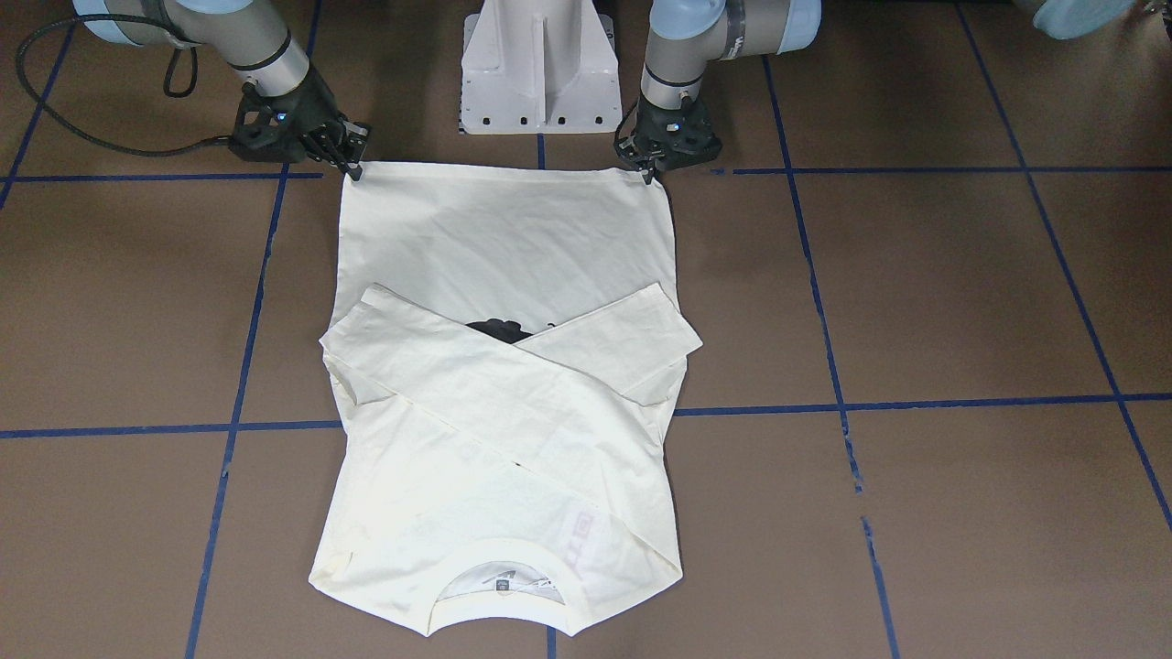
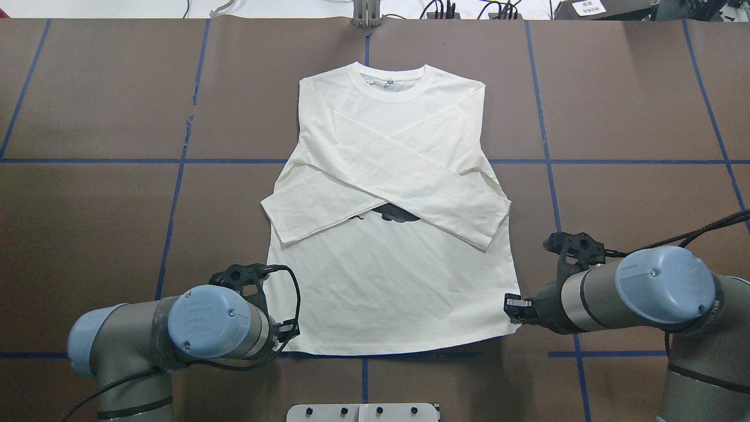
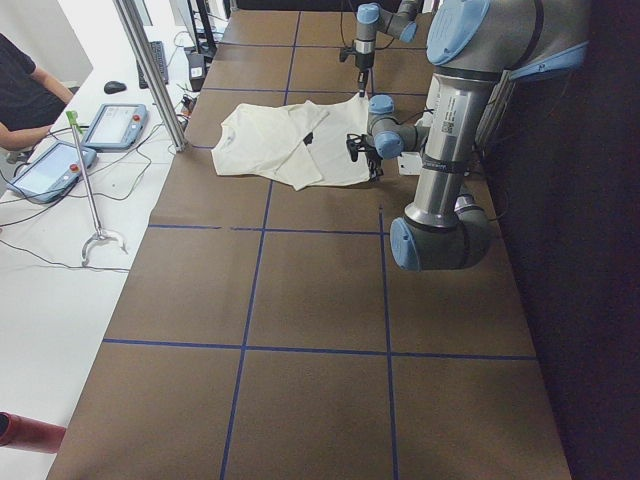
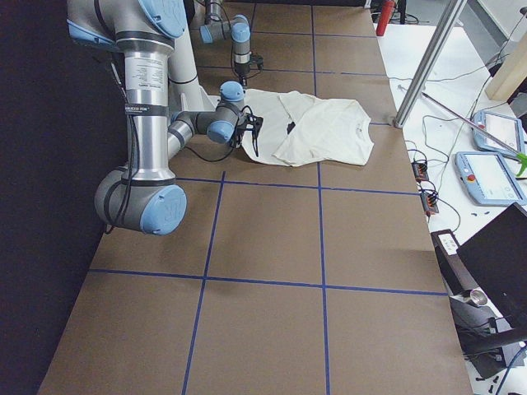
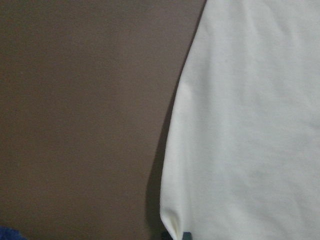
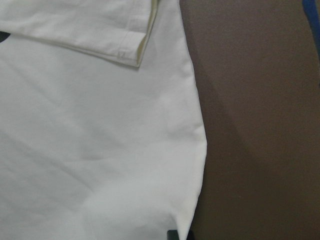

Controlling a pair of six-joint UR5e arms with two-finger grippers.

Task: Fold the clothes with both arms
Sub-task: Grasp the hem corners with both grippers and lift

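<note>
The cream-white T-shirt lies flat, front up, collar away from the robot, in the overhead view. Both long sleeves are folded across the chest and cross each other. A bit of the black cat print shows under them. My left gripper is down at the hem corner on my left and looks shut on it; the left wrist view shows that corner slightly raised. My right gripper is at the other hem corner and looks shut on it.
The brown table carries a grid of blue tape lines. The white pedestal base stands just behind the hem. Beyond the far table edge are a metal pole, tablets and cables.
</note>
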